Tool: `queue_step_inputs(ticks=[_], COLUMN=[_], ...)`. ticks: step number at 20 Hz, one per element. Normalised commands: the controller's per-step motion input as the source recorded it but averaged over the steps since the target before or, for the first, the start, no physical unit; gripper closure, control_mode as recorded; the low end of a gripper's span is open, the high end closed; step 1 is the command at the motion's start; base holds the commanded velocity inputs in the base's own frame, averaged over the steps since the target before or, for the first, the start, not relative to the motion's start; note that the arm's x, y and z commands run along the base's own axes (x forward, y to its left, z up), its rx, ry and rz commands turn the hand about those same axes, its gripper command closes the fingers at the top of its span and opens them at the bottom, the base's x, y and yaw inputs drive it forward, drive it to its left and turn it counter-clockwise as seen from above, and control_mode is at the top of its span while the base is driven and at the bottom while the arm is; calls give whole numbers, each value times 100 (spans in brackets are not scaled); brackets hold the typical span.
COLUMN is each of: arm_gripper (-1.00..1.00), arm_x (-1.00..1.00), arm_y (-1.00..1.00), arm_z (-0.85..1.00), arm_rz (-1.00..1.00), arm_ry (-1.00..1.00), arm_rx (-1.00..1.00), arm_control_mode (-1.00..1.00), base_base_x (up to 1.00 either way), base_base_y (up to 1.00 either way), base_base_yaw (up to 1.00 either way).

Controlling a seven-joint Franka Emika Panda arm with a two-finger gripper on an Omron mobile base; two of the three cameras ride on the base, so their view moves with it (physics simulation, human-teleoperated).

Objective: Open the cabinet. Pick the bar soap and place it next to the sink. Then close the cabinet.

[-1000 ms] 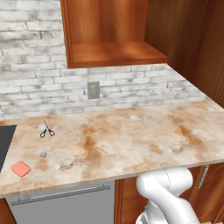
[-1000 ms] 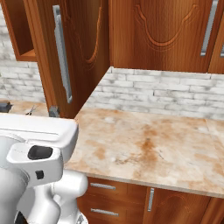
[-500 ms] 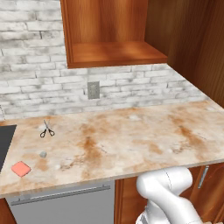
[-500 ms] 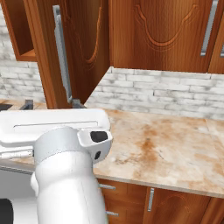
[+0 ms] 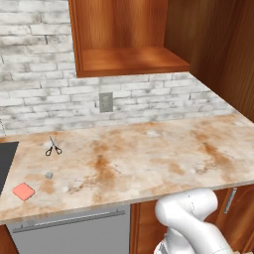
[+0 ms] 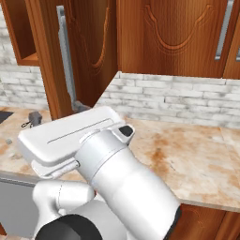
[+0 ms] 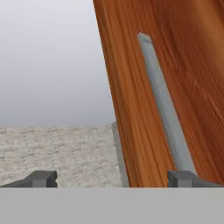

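Left base view showed the cabinet [image 5: 130, 37] open above the counter [image 5: 149, 158], its shelf bare wood. On that counter the soap [image 5: 23, 191] lay flat near the front edge, just right of the sink [image 5: 6, 161], whose dark corner showed at the view's left border. A grey lump [image 5: 48, 174] sat behind the soap and a little to its right, apart from it. Scissors [image 5: 52, 147] lay farther back again, closer to the brick wall [image 5: 39, 94]. An outlet [image 5: 105, 101] was set in that wall below the cabinet. A grey drawer front [image 5: 69, 230] ran under the counter's edge below the soap.

Right base view showed the cabinet door [image 6: 79, 51] swung out toward the arm, its silver handle [image 6: 65, 61] upright along the door's edge. Closed doors [image 6: 173, 35] hung to the right of it.

Hand view showed the pincer [image 7: 113, 178] spread wide, holding nothing. The door's edge stood between its tips, with the handle [image 7: 164, 105] running up just above the right-hand tip [image 7: 183, 178]; whether that tip touched the handle could not be told.
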Motion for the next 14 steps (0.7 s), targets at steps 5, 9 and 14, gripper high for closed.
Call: queue_step_inputs(ticks=[5, 9, 14], arm_gripper=[-100, -100, -100], arm_x=[32, 39, 43], arm_y=[0, -44, -18], arm_z=[-1, -7, -10], arm_rz=[30, 2, 0], arm_ry=[0, 0, 0], arm_rx=[0, 0, 0], arm_control_mode=[-100, -100, -100], base_base_x=[0, 0, 0], base_base_y=[0, 0, 0], base_base_yaw=[0, 0, 0])
